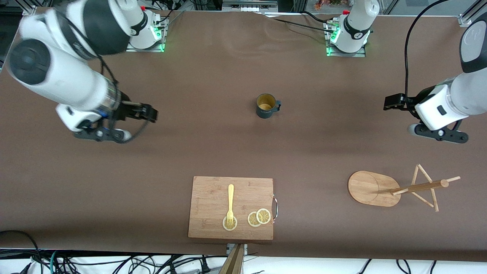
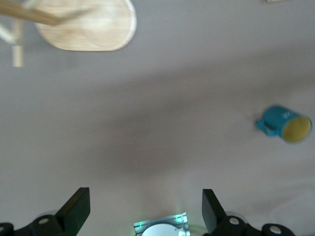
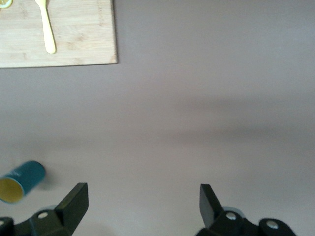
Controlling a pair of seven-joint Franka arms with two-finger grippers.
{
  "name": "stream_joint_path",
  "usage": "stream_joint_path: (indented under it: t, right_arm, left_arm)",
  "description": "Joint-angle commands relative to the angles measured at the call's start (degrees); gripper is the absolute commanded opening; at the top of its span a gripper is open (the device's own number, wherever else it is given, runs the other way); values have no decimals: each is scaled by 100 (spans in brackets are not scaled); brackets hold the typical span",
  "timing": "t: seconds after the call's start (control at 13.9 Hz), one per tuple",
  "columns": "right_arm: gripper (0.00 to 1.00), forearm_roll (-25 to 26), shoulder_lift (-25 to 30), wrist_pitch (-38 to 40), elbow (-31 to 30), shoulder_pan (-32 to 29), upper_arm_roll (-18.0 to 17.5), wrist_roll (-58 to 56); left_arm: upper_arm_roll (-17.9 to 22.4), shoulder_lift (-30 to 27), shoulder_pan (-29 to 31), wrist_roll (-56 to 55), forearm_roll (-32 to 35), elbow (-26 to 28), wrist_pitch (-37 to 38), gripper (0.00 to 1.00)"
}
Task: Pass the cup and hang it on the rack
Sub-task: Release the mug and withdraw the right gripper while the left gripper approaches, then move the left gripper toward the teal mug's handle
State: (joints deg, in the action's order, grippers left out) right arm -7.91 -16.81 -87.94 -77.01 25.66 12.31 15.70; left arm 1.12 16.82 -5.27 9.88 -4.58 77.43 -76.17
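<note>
The dark teal cup (image 1: 267,105) stands upright on the brown table near its middle, yellowish inside, its handle toward the left arm's end; it also shows in both wrist views (image 2: 285,124) (image 3: 19,181). Nothing holds it. The wooden rack (image 1: 374,188) stands toward the left arm's end, nearer the front camera than the cup, with its pole (image 1: 418,187) and thin pegs bare; its oval base (image 2: 88,24) shows in the left wrist view. My right gripper (image 1: 150,112) (image 3: 142,196) hangs open and empty over bare table, well apart from the cup. My left gripper (image 1: 392,102) (image 2: 146,201) moves open and empty over bare table.
A bamboo cutting board (image 1: 213,190) (image 3: 74,44) with a metal handle lies at the table's front edge, carrying a yellow fork (image 1: 230,203) and lemon slices (image 1: 259,217). Cables (image 1: 409,45) run from the left arm toward the table's edge.
</note>
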Motion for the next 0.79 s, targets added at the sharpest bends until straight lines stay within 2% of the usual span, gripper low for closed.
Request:
stream_joint_path:
  t: [0.0, 0.14, 0.29, 0.5, 0.58, 0.72]
  right_arm:
    - [100, 52, 1160, -74, -1314, 53, 525, -909]
    - [100, 428, 1477, -100, -1614, 53, 606, -1165]
    - [100, 562, 1689, -127, -1851, -182, 449, -1183]
    - [100, 745, 1821, -171, -1932, -1323, -726, -1420]
    - [100, 869, 1830, -232, -1940, -1561, -974, -1464]
    - [100, 887, 1830, -363, -1975, -1844, -1169, -1727]
  left_arm:
    - [-137, -494, -9, 1082, -166, 877, -56, 100]
    - [-252, -583, -9, 2004, -244, 1256, -117, 100]
    - [-252, -583, 52, 3120, -603, 1764, -449, 100]
    - [-252, -610, 114, 4370, -955, 2354, -1012, 100]
    - [-244, -653, 122, 4678, -1122, 2556, -1249, 100]
    - [-226, -663, 262, 5590, -1726, 3013, -1854, 100]
